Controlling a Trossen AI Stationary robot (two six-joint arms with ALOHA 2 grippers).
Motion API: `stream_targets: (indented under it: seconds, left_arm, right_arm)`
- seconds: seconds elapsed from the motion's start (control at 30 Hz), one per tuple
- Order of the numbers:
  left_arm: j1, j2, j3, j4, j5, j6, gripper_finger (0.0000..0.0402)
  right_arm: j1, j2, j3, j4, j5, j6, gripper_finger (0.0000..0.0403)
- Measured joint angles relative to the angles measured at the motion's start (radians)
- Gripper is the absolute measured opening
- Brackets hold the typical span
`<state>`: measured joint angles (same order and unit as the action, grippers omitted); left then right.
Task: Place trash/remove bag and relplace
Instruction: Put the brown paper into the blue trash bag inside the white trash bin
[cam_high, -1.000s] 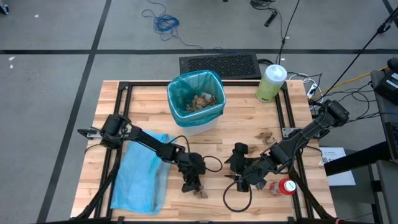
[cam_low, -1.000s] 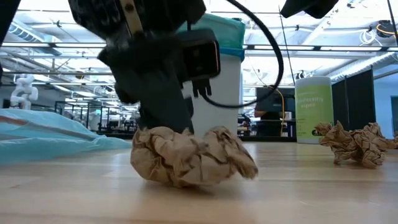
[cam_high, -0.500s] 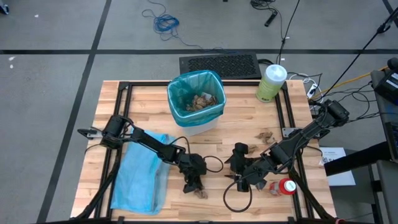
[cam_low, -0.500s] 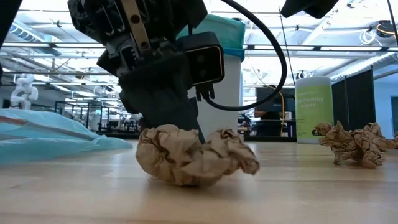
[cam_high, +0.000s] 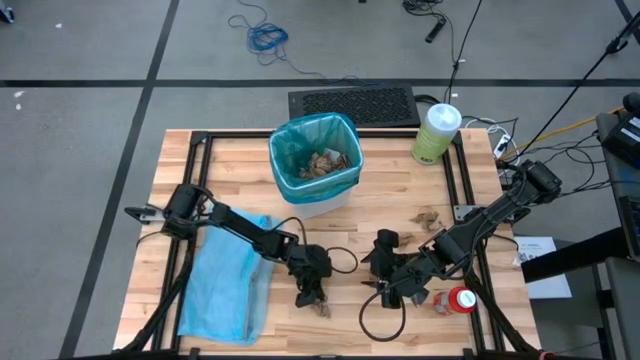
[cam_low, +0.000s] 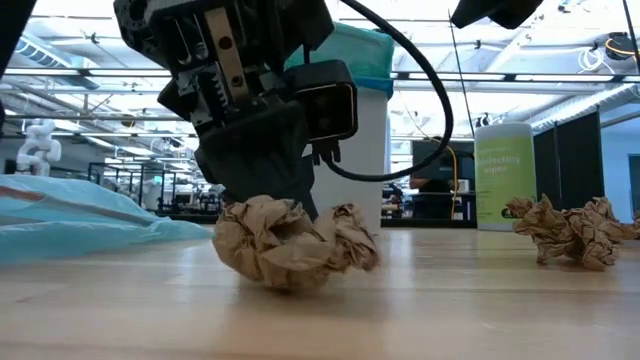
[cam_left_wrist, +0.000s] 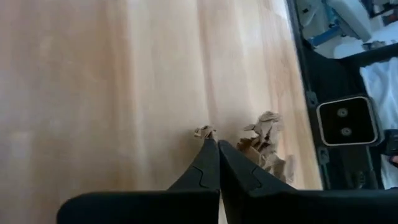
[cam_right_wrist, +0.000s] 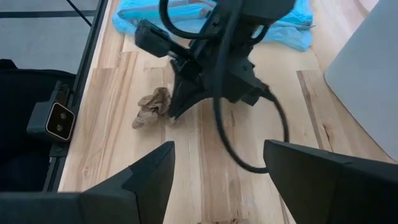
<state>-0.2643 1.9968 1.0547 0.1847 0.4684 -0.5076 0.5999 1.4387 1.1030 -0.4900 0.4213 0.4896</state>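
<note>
My left gripper (cam_high: 318, 303) has pinched shut on the brown paper wad (cam_low: 285, 243) at 6 o'clock on the table (cam_high: 390, 200); a second ago it was partly open. Right gripper (cam_high: 384, 291) waits open beside it. Bin (cam_high: 314, 160) with teal bag (cam_high: 345, 135) at 12, blue bag (cam_high: 225, 285) at 8.

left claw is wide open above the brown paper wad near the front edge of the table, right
Not quite. The left claw is shut, not wide open: the left wrist view shows its two fingers pressed together, pinching the edge of the brown paper wad. The rest holds: the high view puts it at that wad near the front edge of the table.
</note>
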Motion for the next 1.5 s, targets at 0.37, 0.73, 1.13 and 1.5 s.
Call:
stream_targets:
  seconds: [0.37,0.73,1.13,1.5]
  left_arm:
    - [0.059,-0.198,0.000,-0.182,-0.150,0.123,0.0000]
    - [0.059,-0.412,0.064,-0.324,-0.344,0.220,0.0000]
    - [0.070,-0.537,0.305,-0.546,-0.601,0.466,0.0000]
    - [0.208,-0.543,0.516,-0.730,-0.776,0.630,0.0000]
  right_arm:
    - [0.000,0.000,0.000,0.000,0.000,-0.012,0.0238]
    - [0.000,0.000,0.000,0.000,0.000,-0.022,0.0238]
    - [-0.003,0.000,0.000,-0.001,0.000,-0.031,0.0238]
    - [-0.013,0.000,0.000,0.000,0.001,-0.065,0.0238]
